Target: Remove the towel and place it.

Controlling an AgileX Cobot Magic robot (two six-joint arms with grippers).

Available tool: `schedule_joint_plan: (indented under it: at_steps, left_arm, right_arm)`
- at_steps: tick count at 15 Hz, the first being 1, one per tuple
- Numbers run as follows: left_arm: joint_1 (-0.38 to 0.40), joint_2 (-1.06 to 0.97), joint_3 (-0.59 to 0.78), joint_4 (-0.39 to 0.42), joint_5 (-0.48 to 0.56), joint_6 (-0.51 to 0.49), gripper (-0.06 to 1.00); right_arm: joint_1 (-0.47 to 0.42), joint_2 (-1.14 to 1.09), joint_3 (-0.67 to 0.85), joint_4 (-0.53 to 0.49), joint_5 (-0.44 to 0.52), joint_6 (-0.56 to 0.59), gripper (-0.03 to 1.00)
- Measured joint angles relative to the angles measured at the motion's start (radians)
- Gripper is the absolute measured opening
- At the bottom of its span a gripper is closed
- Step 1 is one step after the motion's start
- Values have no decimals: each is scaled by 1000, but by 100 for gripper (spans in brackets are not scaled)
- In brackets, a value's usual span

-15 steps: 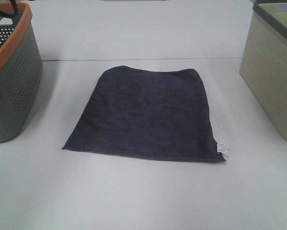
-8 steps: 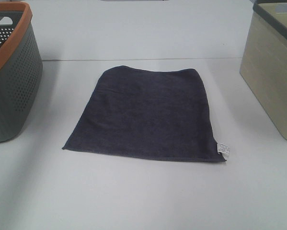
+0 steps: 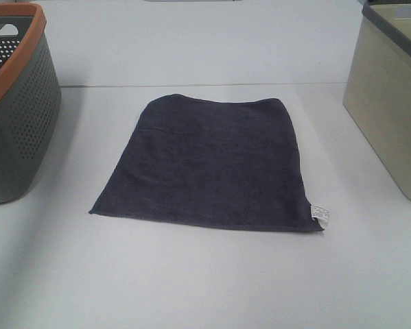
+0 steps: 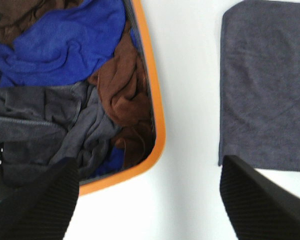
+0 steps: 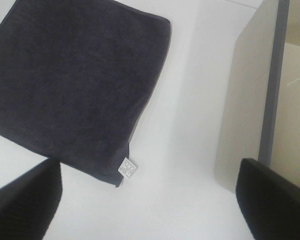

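Note:
The dark charcoal-grey towel point(image 3: 212, 164) lies flat and spread out in the middle of the white table, its small white tag point(image 3: 320, 214) at the near right corner. Neither gripper shows in the exterior high view. In the left wrist view my left gripper point(image 4: 148, 170) is open and empty, hovering over the table between the basket's orange rim and the towel's point(image 4: 265, 85) edge. In the right wrist view my right gripper point(image 5: 148, 165) is open and empty, high above the towel's point(image 5: 74, 85) tag corner point(image 5: 126, 168).
A grey perforated basket with an orange rim point(image 3: 16, 103) stands at the left, holding blue, brown and dark grey cloths point(image 4: 64, 90). A beige bin with a dark rim point(image 3: 390, 103) stands at the right; it also shows in the right wrist view point(image 5: 250, 100).
A dark part seen over the grey basket at the top left one second ago has left the exterior view. The towel has not moved.

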State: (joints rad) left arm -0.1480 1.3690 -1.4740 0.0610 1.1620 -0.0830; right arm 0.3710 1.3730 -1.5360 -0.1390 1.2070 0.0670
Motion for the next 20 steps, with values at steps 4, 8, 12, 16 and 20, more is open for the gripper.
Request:
schedule_joint_plan:
  at_steps: [4,8,12,16,20]
  left_arm:
    - [0,-305,382,34,-160,-92,73]
    - [0,-666,686,22,-184,-92,73]
    - [0,-1011,880,11,-176,-91,73]
    - [0,-1246,940,-2,-134,-87,73]
    - [0,-1322,970,-4,-125,-54,73]
  right_arm:
    - [0,-191,241,25,5,0,90]
    - [0,-421,532,27,-76,0,90]
    - [0,-678,803,27,-211,0,89]
    - [0,-900,960,29,-238,0,88]
    - [0,-1080,1007,65,-238,-43,87]
